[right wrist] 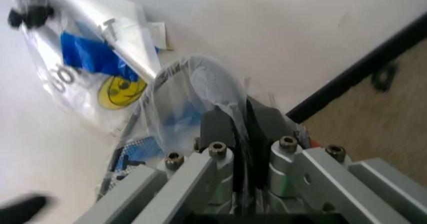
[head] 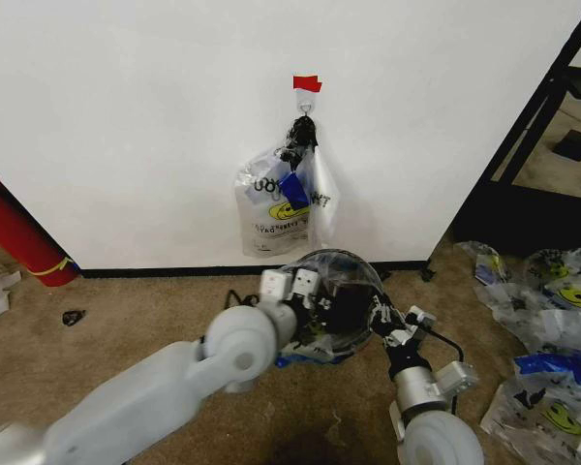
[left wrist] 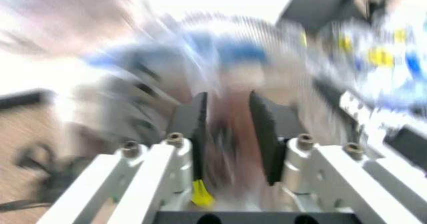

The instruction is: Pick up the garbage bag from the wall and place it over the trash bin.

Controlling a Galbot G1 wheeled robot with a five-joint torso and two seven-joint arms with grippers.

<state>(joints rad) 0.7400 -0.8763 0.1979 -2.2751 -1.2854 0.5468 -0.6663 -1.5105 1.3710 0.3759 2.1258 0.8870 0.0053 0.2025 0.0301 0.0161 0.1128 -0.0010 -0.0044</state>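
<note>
Clear garbage bag point(head: 334, 291) over trash bin point(head: 341, 341), pinched by right end effector point(head: 382, 318), left end effector point(head: 320, 308) parted.

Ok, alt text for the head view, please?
Both pincers, left and right, meet at a bag stretched over the bin below a white wall, where a bunch of bags hangs.
</note>
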